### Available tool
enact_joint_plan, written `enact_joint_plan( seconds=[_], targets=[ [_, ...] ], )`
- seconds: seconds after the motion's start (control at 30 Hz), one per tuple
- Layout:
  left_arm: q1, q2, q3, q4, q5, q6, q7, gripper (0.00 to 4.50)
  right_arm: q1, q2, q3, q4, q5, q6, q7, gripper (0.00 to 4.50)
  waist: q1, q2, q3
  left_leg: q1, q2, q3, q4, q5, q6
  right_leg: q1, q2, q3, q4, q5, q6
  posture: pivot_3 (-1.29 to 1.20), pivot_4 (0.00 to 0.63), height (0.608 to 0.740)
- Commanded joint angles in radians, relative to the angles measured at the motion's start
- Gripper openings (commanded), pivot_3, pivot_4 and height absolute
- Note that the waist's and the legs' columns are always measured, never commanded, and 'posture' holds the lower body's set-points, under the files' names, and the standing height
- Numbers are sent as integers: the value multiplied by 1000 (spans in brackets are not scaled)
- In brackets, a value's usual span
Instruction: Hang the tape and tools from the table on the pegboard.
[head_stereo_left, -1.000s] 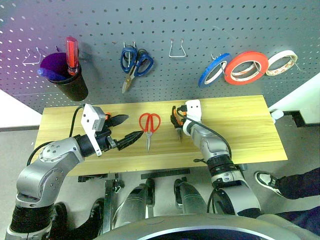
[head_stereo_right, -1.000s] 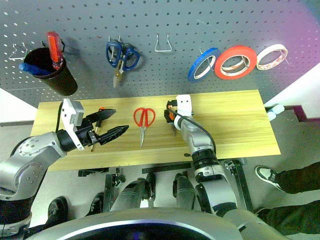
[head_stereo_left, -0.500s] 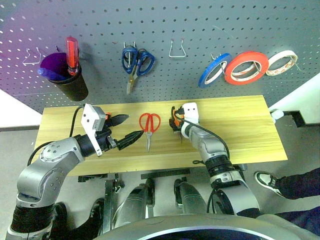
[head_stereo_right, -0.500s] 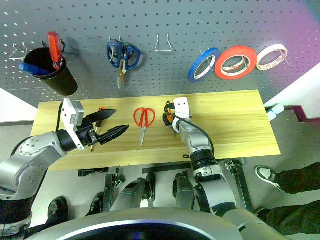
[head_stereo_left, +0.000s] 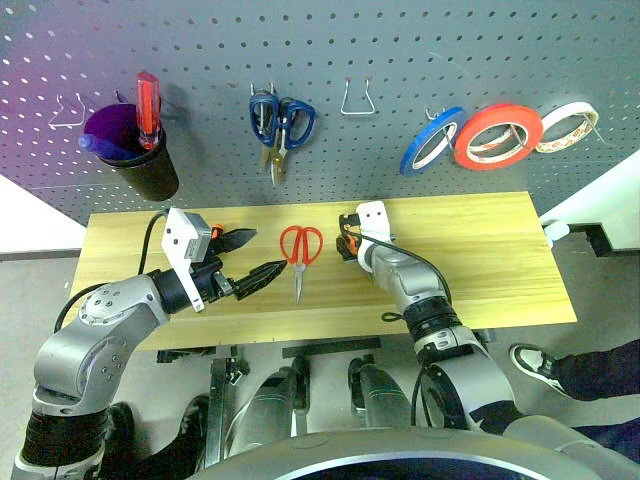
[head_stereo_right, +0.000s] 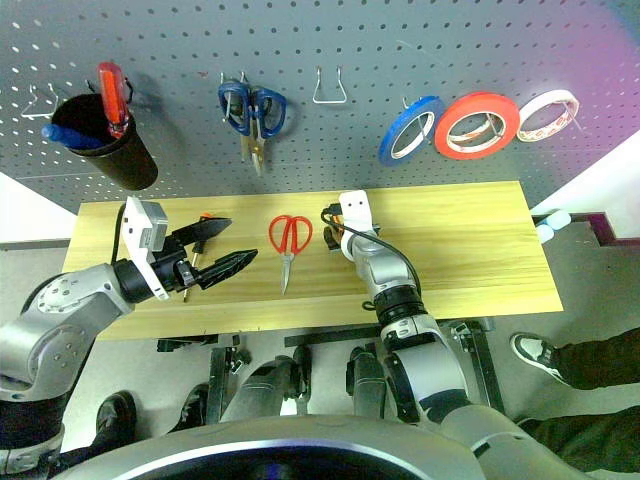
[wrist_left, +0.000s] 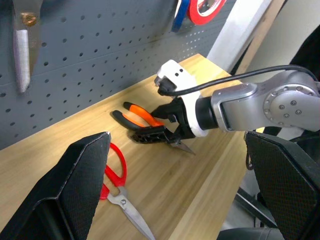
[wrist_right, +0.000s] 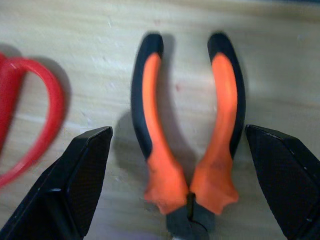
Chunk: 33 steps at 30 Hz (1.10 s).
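The orange-red tape (head_stereo_left: 498, 136) hangs on the dark grey pegboard (head_stereo_left: 400, 40). On the wooden table (head_stereo_left: 480, 250) the red-handled scissors (head_stereo_left: 299, 248) lie flat near the middle. Just right of them lie the small pliers (wrist_right: 157, 150), handles pointing toward the pegboard. My right gripper (head_stereo_left: 347, 247) hovers open over the pliers, one finger on each side, not closed on them. My left gripper (head_stereo_left: 270, 252) is held open and empty, left of the scissors. An orange bit (head_stereo_right: 205, 217) of a slim tool shows behind it.
Blue-handled scissors (head_stereo_left: 280, 120), a blue roll (head_stereo_left: 430, 140) and a beige-white roll (head_stereo_left: 566, 127) hang on the board. A black cup (head_stereo_left: 145, 170) at its left holds a thick red-handled screwdriver (head_stereo_left: 146, 105). A wire hook (head_stereo_left: 358, 98) is bare. A person's shoe (head_stereo_left: 535, 362) is by the table's right.
My right gripper has shifted slightly left and turned over the pliers. The blue-handled scissors on the board have swung from tilted to nearly straight down. The left arm has not moved.
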Motion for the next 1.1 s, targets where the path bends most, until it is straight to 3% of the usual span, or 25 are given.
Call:
enact_joint_plan(
  seconds=[0.03,0.27,0.37,0.5,0.57,0.9,1.1],
  targets=[
    [8,-1,19,-32,-9,-20,3,4500,-2,-2,1,-12,-11,14,-7,4456,0,0,0,0,0,0,0,0,0,0,0,0,0,0,0,52,353,739],
    [-1,-7,12,-26,-6,-25,3,4500,-13,-12,6,-6,-22,35,4,4456,0,0,0,0,0,0,0,0,0,0,0,0,0,0,0,46,348,739],
    [0,-9,11,-28,-5,-24,2,4500,-9,-19,5,-6,-26,47,3,3900,0,0,0,0,0,0,0,0,-1,0,0,0,0,0,0,48,349,739],
    [-1,-8,13,-26,-6,-23,2,4500,-2,-22,3,-9,-23,61,12,2655,0,0,0,0,0,0,0,0,-1,0,0,0,0,0,0,46,351,739],
    [-1,-8,13,-27,-6,-23,2,4500,1,-21,0,-10,-19,66,17,2297,0,0,0,0,0,0,0,0,-1,0,0,0,0,0,0,46,353,739],
    [1,-8,10,-29,-12,-15,7,4500,29,-16,-11,-45,-5,77,39,2288,-1,0,0,1,0,0,0,0,0,1,0,0,0,0,0,41,365,739],
    [-1,-7,9,-24,-15,-14,3,4500,79,-36,6,-193,23,122,129,2287,-1,0,0,0,0,0,0,-2,4,0,0,0,0,0,0,29,358,739]
  ],
)
